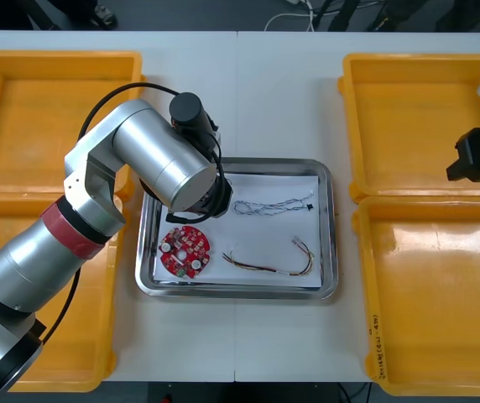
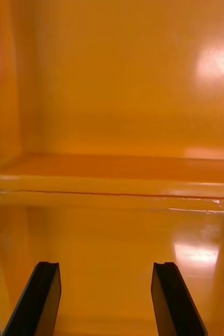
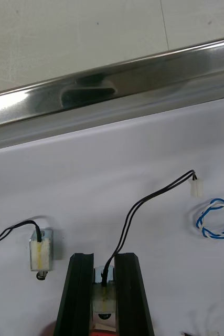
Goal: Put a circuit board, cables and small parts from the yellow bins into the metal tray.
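The yellow bins (image 1: pixel 55 109), two at each side of the bench (image 1: pixel 240 92), showed bare floors wherever these were visible, so the picking looked nearly finished. The metal tray (image 1: pixel 331 227) between them, lined white, already carried most of the set. The left arm (image 1: pixel 160 164) reached over the tray's left half, and its claw (image 3: pixel 104 262) hung low over the lining, pinching a small metal part (image 3: pixel 102 302); whether that part touched the lining could not be told. The right claw (image 1: pixel 475 164) hung spread and unladen over the meeting rims of the two right-hand bins. In the tray lay the round red circuit board (image 1: pixel 184 251) at the near left, the red and yellow cable (image 1: pixel 269 264) beside it, and the twisted blue and white cable (image 1: pixel 269 206) farther back. A second small metal part (image 3: pixel 41 251) rested on the lining just beside the left claw. The held part's black lead (image 3: pixel 138 207) ran to a white plug (image 3: pixel 196 188). What remained, by my reckoning, was to release this part and withdraw.
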Controlling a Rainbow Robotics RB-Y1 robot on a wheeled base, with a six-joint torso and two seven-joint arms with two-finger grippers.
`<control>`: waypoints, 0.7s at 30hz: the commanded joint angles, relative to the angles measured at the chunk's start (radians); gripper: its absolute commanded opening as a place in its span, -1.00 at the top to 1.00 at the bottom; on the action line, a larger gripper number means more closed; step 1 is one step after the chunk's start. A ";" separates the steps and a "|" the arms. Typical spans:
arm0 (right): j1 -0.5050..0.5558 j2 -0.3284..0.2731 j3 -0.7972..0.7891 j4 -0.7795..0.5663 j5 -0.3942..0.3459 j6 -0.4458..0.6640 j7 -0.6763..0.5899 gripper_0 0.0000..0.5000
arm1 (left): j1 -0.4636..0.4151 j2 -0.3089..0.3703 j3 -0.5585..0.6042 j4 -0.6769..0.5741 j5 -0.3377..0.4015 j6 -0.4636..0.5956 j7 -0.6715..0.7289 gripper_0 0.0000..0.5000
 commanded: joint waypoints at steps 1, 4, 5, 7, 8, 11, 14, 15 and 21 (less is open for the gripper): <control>0.076 -0.060 -0.099 -0.029 -0.002 0.004 -0.016 -1.00 | 0.004 -0.020 -0.012 -0.003 -0.015 -0.011 0.015 0.37; 0.102 -0.062 -0.130 -0.029 -0.006 0.004 -0.021 -1.00 | 0.004 -0.015 -0.012 -0.003 -0.015 -0.011 0.017 -0.07; 0.110 -0.062 -0.142 -0.029 -0.010 0.004 -0.022 -1.00 | 0.004 -0.012 -0.012 -0.003 -0.015 -0.011 0.015 -0.26; 0.121 -0.062 -0.155 -0.029 -0.011 0.004 -0.022 -1.00 | 0.004 -0.009 -0.012 -0.005 -0.015 -0.011 0.017 -0.50; 0.125 -0.062 -0.158 -0.029 -0.013 0.004 -0.024 -1.00 | 0.004 -0.009 -0.012 -0.003 -0.015 -0.011 0.015 -0.61; 0.144 -0.062 -0.170 -0.029 -0.013 0.004 -0.025 -1.00 | 0.004 -0.004 -0.012 -0.003 -0.015 -0.011 0.015 -0.92; 0.171 -0.062 -0.181 -0.029 -0.011 0.004 -0.016 -1.00 | 0.003 -0.001 -0.011 -0.005 -0.015 -0.011 0.015 -1.00; 0.179 -0.062 -0.182 -0.029 -0.013 0.004 -0.015 -1.00 | 0.004 -0.001 -0.008 -0.005 -0.015 -0.011 0.015 -1.00; 0.188 -0.063 -0.182 -0.029 -0.017 -0.004 -0.004 -1.00 | -0.013 0.000 0.031 -0.015 0.002 0.020 0.006 -1.00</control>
